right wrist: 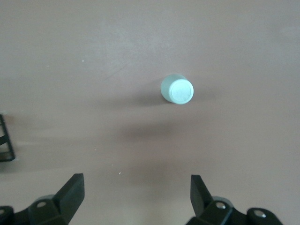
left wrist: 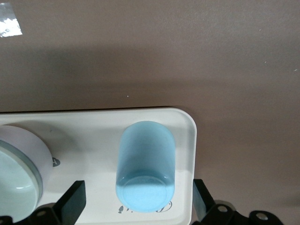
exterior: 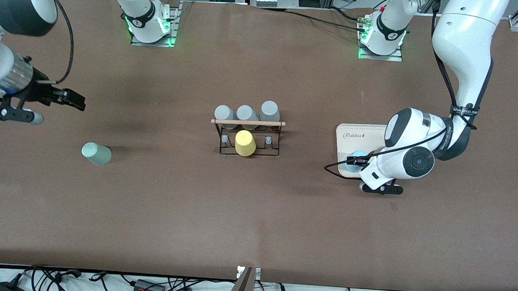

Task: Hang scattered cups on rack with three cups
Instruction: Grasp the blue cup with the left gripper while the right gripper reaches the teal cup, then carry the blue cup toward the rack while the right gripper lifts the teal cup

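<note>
The light blue cup [exterior: 360, 155] is on the cream tray [exterior: 358, 134]. My left gripper [exterior: 352, 162] is low over it, and in the left wrist view the open gripper [left wrist: 138, 201] has a finger on each side of the cup [left wrist: 146, 164] without touching it. The sage-green cup [exterior: 96, 153] is on the table toward the right arm's end and also shows in the right wrist view [right wrist: 177, 89]. My right gripper [exterior: 76, 101] is open and empty in the air, above the table near that cup. The black wire rack [exterior: 248, 136] with its wooden rod [exterior: 247, 122] stands mid-table.
The rack carries three grey cups [exterior: 246, 113] along its top and a yellow cup [exterior: 245, 143] on a peg nearer the camera. A round white and pale green object [left wrist: 18, 168] is on the tray [left wrist: 93, 126] beside the blue cup.
</note>
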Tool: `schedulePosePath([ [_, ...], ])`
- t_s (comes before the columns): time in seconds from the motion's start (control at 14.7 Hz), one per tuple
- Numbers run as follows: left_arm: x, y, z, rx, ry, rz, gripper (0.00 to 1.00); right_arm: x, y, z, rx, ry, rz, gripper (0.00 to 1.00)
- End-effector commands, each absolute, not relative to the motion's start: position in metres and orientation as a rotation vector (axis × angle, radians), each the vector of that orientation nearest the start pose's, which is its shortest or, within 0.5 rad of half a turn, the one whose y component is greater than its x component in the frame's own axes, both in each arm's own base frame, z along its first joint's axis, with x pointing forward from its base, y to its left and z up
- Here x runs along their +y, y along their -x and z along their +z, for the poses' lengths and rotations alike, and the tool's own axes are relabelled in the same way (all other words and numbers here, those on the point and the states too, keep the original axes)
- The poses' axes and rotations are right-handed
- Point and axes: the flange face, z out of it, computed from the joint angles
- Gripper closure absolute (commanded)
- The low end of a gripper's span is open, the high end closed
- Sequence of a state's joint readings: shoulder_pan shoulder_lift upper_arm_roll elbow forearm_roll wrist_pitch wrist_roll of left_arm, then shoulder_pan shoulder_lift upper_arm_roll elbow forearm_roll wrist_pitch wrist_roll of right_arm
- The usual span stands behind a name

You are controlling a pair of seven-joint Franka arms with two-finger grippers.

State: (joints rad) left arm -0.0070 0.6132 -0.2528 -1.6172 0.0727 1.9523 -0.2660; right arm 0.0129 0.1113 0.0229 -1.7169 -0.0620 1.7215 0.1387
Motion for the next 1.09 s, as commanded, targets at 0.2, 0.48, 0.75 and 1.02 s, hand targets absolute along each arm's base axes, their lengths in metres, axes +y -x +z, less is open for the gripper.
schedulePosePath([
  [0.2, -0.154, -0.635, 0.24, 0.016, 3.123, 0.476, 0.0, -0.028, -0.625, 0.403, -0.015, 3.196, 0.201, 0.0],
  [0.48, -0.153, -0.628, 0.227, 0.0, 3.115, 0.502, 0.0, -0.075, -0.63, 0.334, -0.11, 3.18, 0.151, 0.0],
  [0.75, -0.154, -0.627, 0.226, -0.007, 3.111, 0.5, 0.29, -0.078, -0.626, 0.289, -0.121, 3.175, 0.126, 0.0],
  [1.02, -0.154, -0.628, 0.231, -0.008, 3.115, 0.491, 0.81, -0.08, -0.619, 0.252, -0.164, 3.17, 0.104, 0.0],
])
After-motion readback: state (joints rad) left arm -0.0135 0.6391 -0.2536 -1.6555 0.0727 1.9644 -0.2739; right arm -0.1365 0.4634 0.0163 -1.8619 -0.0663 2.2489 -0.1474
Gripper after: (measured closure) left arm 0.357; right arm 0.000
